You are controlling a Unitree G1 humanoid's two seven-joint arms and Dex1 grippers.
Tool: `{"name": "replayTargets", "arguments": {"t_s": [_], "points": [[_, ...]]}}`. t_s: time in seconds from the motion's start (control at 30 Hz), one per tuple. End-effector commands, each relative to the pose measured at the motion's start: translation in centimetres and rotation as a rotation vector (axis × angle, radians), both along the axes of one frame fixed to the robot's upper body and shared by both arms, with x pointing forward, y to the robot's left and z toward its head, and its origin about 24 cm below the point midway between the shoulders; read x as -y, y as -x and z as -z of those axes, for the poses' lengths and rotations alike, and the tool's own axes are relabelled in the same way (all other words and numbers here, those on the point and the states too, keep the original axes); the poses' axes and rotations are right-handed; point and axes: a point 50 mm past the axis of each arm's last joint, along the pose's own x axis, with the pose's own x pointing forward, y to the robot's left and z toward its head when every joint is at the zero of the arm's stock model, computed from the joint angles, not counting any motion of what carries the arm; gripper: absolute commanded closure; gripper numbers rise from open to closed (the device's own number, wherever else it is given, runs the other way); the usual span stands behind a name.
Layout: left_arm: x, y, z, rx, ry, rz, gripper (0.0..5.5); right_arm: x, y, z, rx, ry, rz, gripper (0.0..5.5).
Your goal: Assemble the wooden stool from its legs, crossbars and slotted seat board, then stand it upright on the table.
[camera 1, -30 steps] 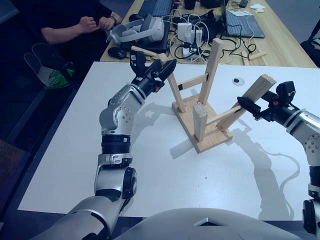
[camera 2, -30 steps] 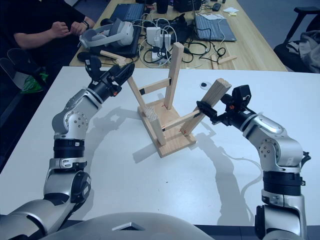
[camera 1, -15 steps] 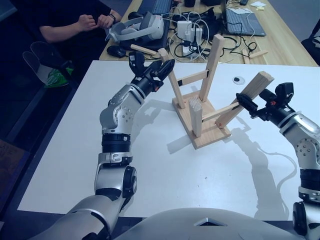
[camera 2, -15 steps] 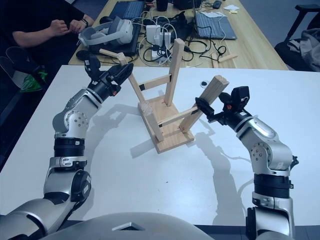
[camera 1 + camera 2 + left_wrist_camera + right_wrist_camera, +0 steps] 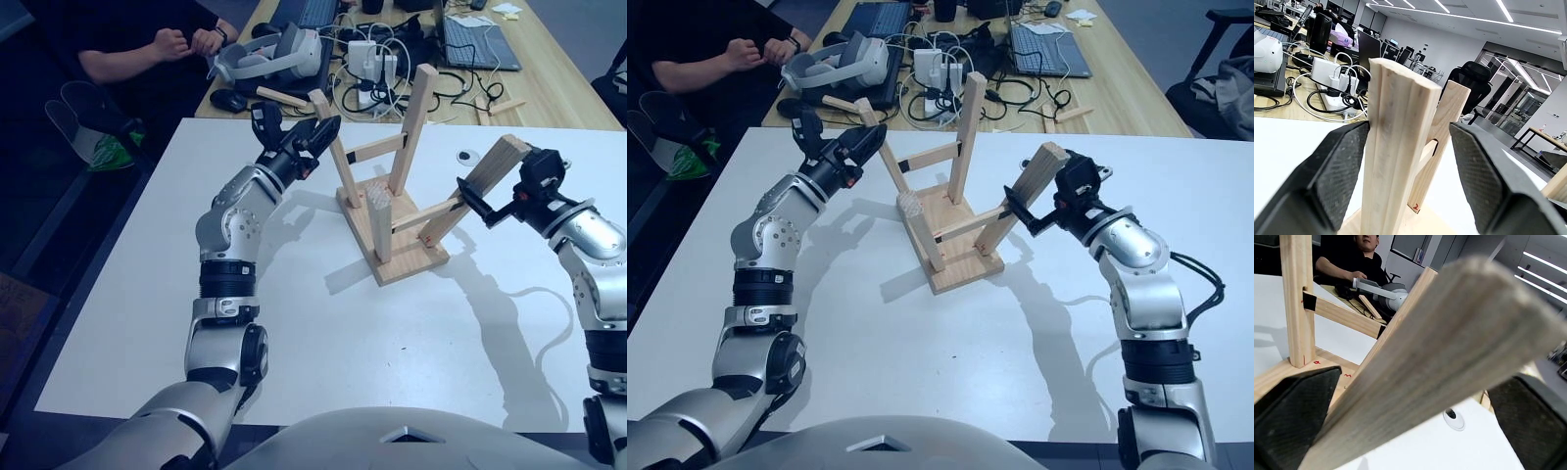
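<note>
The wooden stool [image 5: 407, 257] rests upside down and tilted, its seat board [image 5: 960, 269] on the white table [image 5: 294, 333] and its legs pointing up. My left gripper [image 5: 304, 122] is open around the top of the far-left leg [image 5: 1400, 147]; one pad [image 5: 1342, 171] lies against the wood and the other stands apart. On the right, my right gripper [image 5: 485, 196] is shut on the slanting right leg [image 5: 1440, 333], just below its upper end. Crossbars [image 5: 377, 149] join the legs.
Behind the table stands a wooden desk [image 5: 558, 88] with a headset [image 5: 274, 54], laptops, cables and loose wooden pieces [image 5: 495, 106]. A small round dark object [image 5: 467, 155] lies on the table behind the stool. A person sits at the far left back.
My right gripper has moved up and to the left with the leg, pushing the stool leftward and away across the table. The left gripper has stayed at the far-left leg.
</note>
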Motion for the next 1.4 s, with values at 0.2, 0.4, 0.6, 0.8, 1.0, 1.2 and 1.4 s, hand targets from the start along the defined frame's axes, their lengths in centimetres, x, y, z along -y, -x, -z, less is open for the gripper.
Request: {"name": "replayTargets", "arguments": {"t_s": [0.2,0.4,0.6,0.8,1.0,1.2,1.4], "points": [[0.2,-0.1,-0.3,0.005,-0.006,0.008,2.48,0.4,-0.6,0.6,0.163,0.275,-0.026,0.14],[0.2,-0.2,-0.4,0.004,0.000,0.004,2.48,-0.8,-0.7,-1.1,0.336,0.205,-0.003,0.14],[0.1,-0.4,-0.3,0.001,0.001,-0.002,2.48,-1.9,-0.9,-2.7,0.332,0.047,-0.005,0.14],[0.1,-0.5,-0.4,0.005,-0.002,-0.002,2.48,-0.8,-0.4,2.5,-0.064,0.068,0.016,0.14],[0.2,-0.4,-0.3,0.007,-0.011,0.006,2.48,-0.1,1.6,6.9,-0.509,-0.016,0.067,0.14],[0.3,-0.4,0.1,-0.008,-0.011,0.005,2.48,-0.6,0.0,3.2,-0.304,-0.269,0.078,0.14],[0.3,-0.5,-0.1,-0.001,-0.003,0.002,2.48,-1.0,-1.1,-0.9,-0.182,-0.495,0.057,0.14]]}}
